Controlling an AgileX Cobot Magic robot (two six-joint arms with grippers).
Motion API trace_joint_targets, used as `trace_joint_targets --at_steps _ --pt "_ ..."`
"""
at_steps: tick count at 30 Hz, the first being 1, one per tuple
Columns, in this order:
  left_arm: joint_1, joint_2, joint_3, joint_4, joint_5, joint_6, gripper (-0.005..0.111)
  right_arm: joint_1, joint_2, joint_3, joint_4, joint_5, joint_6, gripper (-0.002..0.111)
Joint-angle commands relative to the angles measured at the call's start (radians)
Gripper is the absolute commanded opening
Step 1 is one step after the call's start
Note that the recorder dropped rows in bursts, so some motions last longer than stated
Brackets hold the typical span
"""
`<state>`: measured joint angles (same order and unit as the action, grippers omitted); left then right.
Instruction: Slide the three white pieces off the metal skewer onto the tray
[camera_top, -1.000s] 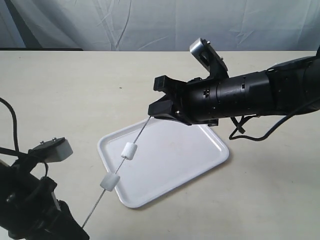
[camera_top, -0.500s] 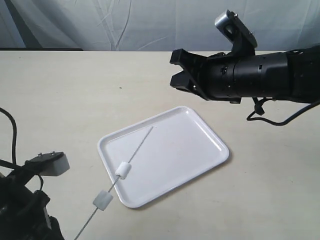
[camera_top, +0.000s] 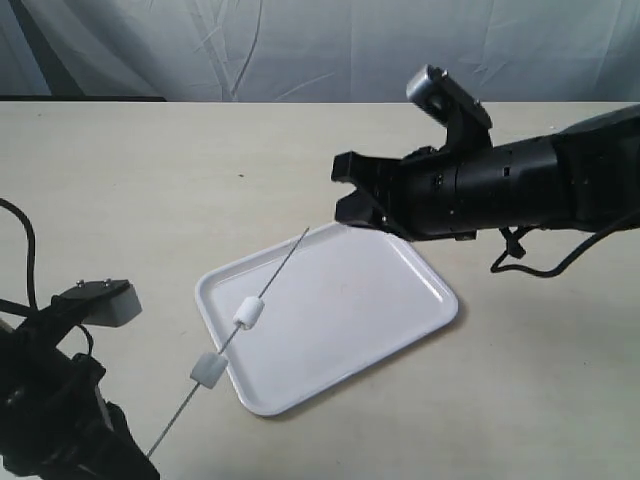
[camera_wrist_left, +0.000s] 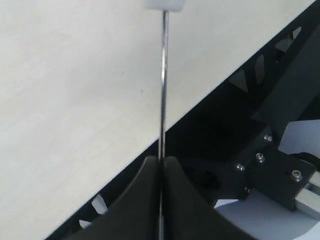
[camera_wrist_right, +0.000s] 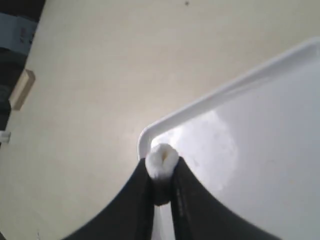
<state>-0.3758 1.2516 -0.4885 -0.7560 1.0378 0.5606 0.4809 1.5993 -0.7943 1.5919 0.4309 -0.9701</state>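
The thin metal skewer (camera_top: 281, 264) slants up from the lower left, its free tip over the white tray (camera_top: 352, 300). My left gripper (camera_wrist_left: 161, 162) is shut on its lower end (camera_wrist_left: 163, 75). Two white pieces are threaded on it: one (camera_top: 248, 313) over the tray's left rim, the other (camera_top: 208, 369) just outside the tray; the nearer one (camera_wrist_left: 164, 4) peeks into the left wrist view. My right gripper (camera_top: 343, 188) hovers above the tray's far corner, shut on the third white piece (camera_wrist_right: 161, 159), with the tray (camera_wrist_right: 260, 150) below it.
A beige tabletop (camera_top: 150, 180) surrounds the tray. A pale crumpled cloth backdrop (camera_top: 300, 50) hangs behind the table. The right arm's cable (camera_top: 520, 262) droops toward the table to the right of the tray. The left arm's black body (camera_top: 50, 420) fills the lower left corner.
The right gripper pulled off the skewer's tip, rose to the right, then came back down toward the tray's far corner. The skewer dropped lower, then rose back to about where it was.
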Motion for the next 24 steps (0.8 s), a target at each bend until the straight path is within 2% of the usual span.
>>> trace_joint_targets --at_steps 1,5,14,19,21,24 --pt "-0.005 -0.005 -0.019 0.015 -0.062 -0.003 0.0 -0.002 0.058 0.028 -0.019 0.027 0.007 0.016" --pt "-0.005 -0.005 -0.019 0.017 -0.145 -0.013 0.0 -0.002 0.116 0.032 -0.01 0.048 0.007 0.023" --pt "-0.005 0.091 -0.019 -0.023 -0.212 -0.007 0.0 -0.002 0.145 0.032 -0.003 0.065 0.0 0.023" --pt "-0.005 0.117 -0.019 -0.077 -0.229 0.027 0.0 -0.002 0.145 0.032 0.051 0.18 -0.093 0.024" --pt "-0.005 0.121 -0.019 -0.133 -0.231 0.06 0.0 -0.002 0.145 0.032 0.091 0.245 -0.166 0.028" --pt "-0.005 0.121 -0.019 -0.245 -0.212 0.144 0.0 -0.002 0.145 0.032 0.149 0.305 -0.208 0.042"
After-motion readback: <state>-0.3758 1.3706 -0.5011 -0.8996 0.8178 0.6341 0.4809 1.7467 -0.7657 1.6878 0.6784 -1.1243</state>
